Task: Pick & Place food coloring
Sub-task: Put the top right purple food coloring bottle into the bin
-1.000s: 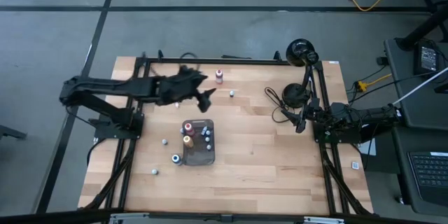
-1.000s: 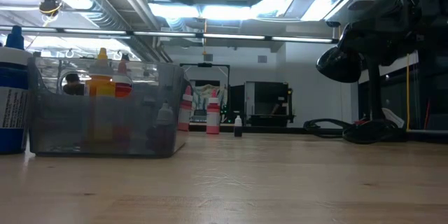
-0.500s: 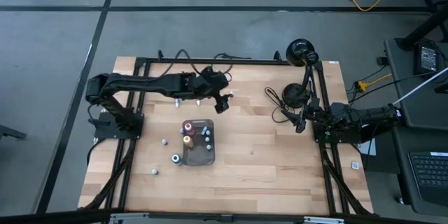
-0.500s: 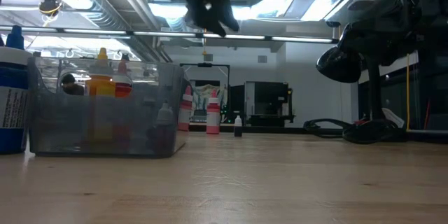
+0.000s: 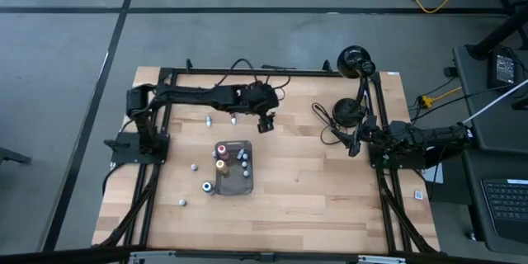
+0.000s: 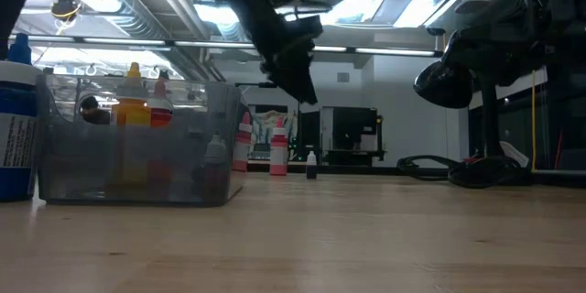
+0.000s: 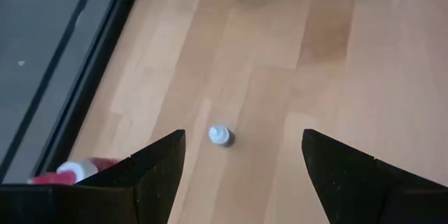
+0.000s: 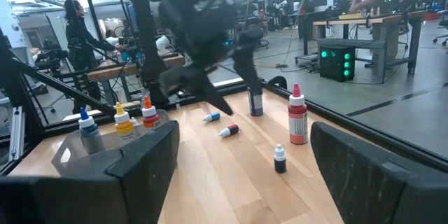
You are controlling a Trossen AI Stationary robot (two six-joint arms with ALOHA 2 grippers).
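One tiny bottle [image 7: 220,136] stands between the left gripper's [image 7: 241,155] spread fingers.

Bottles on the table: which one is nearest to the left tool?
The tiny white-capped bottle, alone on bare wood straight ahead of the open left tool, in line with the gap between its fingers. The red bottle is off to one side.

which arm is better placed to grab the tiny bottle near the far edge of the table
Left. The left gripper hangs open over the small bottle, which shows between its fingers; the right gripper waits open at the table's right side.
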